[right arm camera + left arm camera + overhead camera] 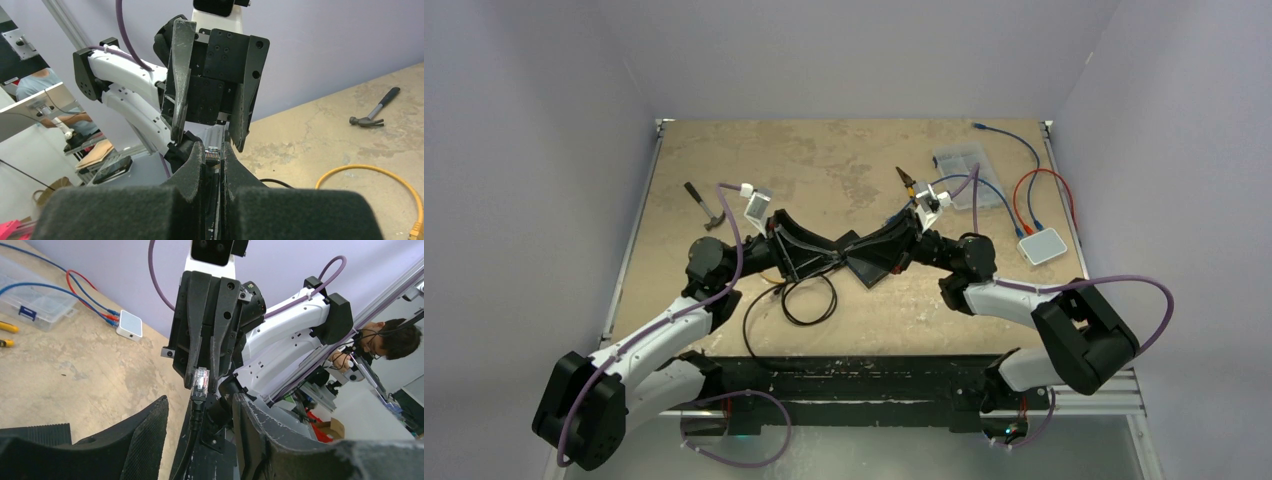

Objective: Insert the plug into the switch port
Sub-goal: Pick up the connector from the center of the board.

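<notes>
The plug (201, 380) is a clear plastic connector on a black cable (196, 415), clamped at the fingertips of the right gripper (213, 151). Its long axis runs along those fingers. The cable end leads out into the gap of the left gripper (206, 144), whose jaws stand apart.

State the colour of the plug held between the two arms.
Clear plastic plug; the left wrist view shows it best.

left arm (659, 330) reaching in from 7 o'clock, right arm (1014, 295) from 4 o'clock, both stretched high above the table toward centre, left gripper (822, 260) spread wide, right gripper (864, 262) pinched closed, tips between the left's fingers (178, 132)
</notes>
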